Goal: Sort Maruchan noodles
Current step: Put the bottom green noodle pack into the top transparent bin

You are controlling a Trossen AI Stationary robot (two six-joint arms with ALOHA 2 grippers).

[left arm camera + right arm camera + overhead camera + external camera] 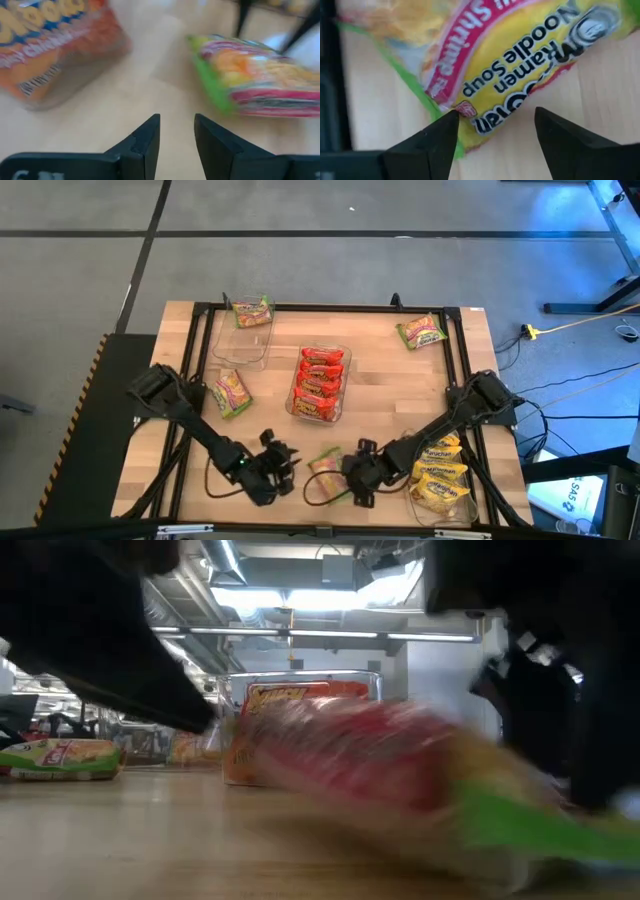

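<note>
A green-edged Maruchan packet (327, 466) is tilted up off the wood near the table's near edge, between my two grippers. My right gripper (358, 477) is open just to its right. In the right wrist view the fingers stand on either side of the packet's (520, 55) near edge (470, 112). My left gripper (272, 467) is open, with a narrow gap, to the packet's left. It points at bare wood in the left wrist view, with the packet (260, 80) ahead. Red packets (320, 383) fill a clear tray mid-table. Yellow packets (440, 475) fill a tray at the right. My right gripper's fingers (447, 125) point steeply down at the green packet's edge (465, 110). I cannot tell whether they touch it.
Two more green packets lie on the wood, at the left (232, 392) and the far right (420, 332). A clear tray (240, 345) with another green packet in it stands at the far left. A black frame (330, 308) rims the table. Bare wood lies between the trays.
</note>
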